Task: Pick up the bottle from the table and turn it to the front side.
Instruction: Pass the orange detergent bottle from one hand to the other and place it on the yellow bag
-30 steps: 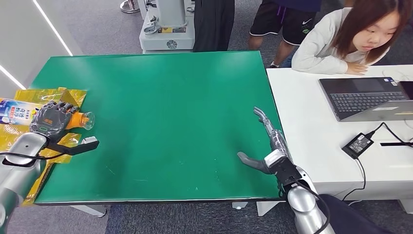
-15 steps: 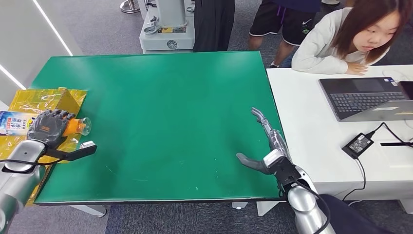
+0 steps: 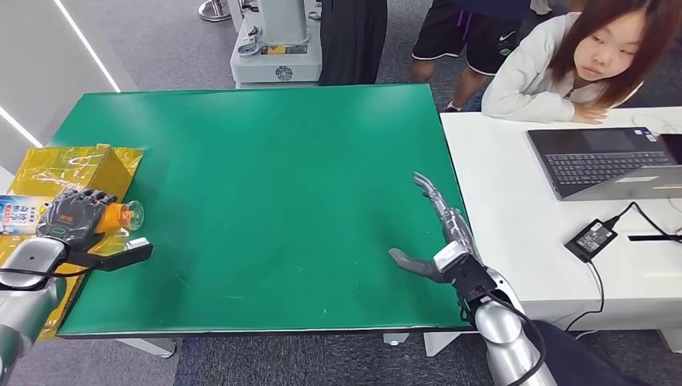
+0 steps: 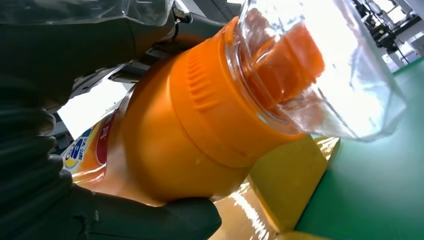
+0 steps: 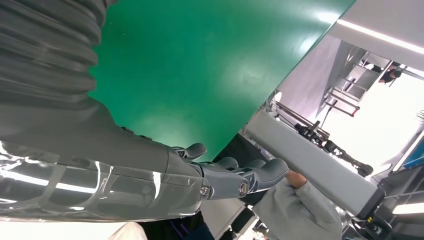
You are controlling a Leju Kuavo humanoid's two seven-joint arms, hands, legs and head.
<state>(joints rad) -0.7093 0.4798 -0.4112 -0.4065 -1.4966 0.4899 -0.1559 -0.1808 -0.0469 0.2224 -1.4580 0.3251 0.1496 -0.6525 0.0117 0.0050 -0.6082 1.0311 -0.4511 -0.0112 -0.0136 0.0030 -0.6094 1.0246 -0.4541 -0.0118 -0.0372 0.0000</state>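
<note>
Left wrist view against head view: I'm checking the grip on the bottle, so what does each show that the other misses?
The left wrist view alone shows the ribbed orange collar and the fingers wrapped under the body. The head view alone shows the empty right hand, a person and a laptop. Both show the bottle lying sideways in the left hand.

Orange bottle (image 3: 112, 215), clear cap (image 4: 320, 70); green table (image 3: 281, 177); yellow bag (image 3: 68, 165)
</note>
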